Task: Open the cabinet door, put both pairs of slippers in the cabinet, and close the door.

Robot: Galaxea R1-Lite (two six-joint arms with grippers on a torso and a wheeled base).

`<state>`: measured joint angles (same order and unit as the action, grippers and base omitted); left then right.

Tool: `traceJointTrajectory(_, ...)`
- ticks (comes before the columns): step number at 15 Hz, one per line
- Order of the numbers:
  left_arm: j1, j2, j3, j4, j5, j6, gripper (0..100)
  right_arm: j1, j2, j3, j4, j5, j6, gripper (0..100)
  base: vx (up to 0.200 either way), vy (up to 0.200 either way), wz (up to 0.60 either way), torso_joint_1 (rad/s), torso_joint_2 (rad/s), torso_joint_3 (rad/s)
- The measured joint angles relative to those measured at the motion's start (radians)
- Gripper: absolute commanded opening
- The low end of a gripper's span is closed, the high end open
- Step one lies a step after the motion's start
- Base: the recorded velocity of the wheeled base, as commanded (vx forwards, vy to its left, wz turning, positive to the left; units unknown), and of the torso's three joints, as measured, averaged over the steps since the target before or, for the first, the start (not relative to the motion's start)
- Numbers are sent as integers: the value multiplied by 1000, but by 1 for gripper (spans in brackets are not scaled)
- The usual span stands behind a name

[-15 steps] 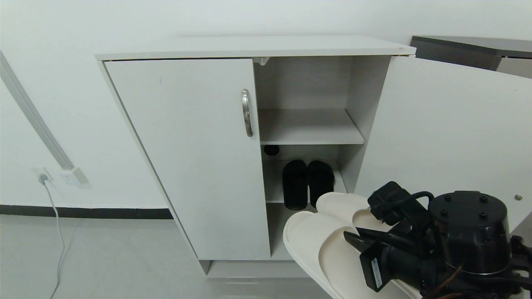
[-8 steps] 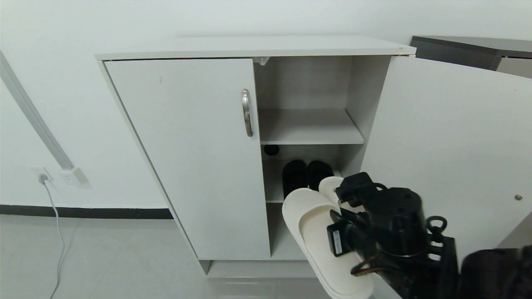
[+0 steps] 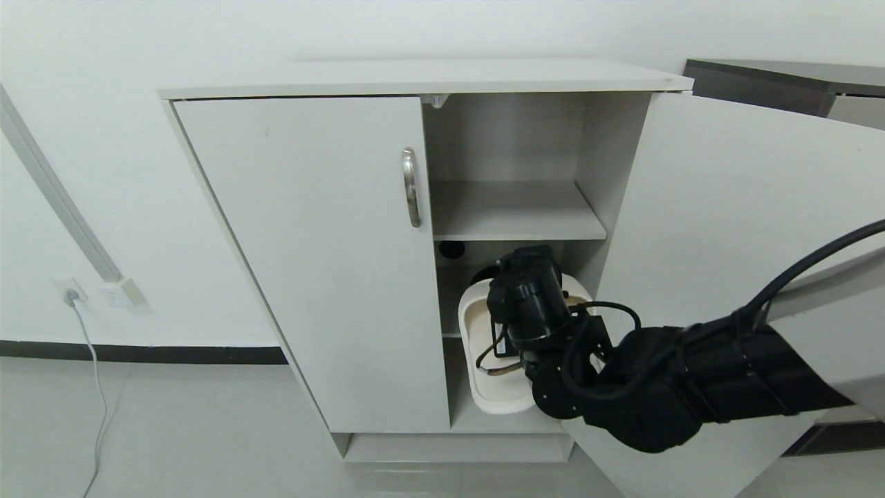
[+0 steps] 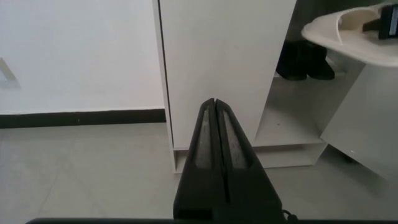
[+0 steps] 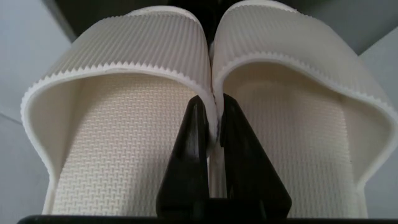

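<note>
At the open side of the cabinet (image 3: 415,76), the right claw (image 5: 213,109) holds the white slippers (image 5: 124,143); its two fingers are close together and pinch the inner edges of both slippers, so the pair sits side by side. The toes point away from the claw and into the cabinet; the long way of the slippers runs straight in, and the heels hang out in front. The black slippers (image 4: 305,59) lie on the middle shelf (image 3: 449,315), just past the white toes; I think this is the thing to watch, since a push straight in may bump them. The space under that shelf looks free, so the white pair may need to go lower, or sit on top. The right door (image 3: 726,207) stands wide open beside the arm; the left door (image 3: 311,256) is closed. The left claw (image 4: 214,109) is squeezed tight with nothing in it; it sits low, well back from the cabinet, so the right arm is the near one.
</note>
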<state>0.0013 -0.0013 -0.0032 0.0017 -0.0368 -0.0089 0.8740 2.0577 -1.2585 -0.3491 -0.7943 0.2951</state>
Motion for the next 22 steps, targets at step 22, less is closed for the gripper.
traceJointTrajectory(22,0,0,0,1,-2,3,0,-6,-93,-183,120,-20,-27,0,55,0,0,1,0,1)
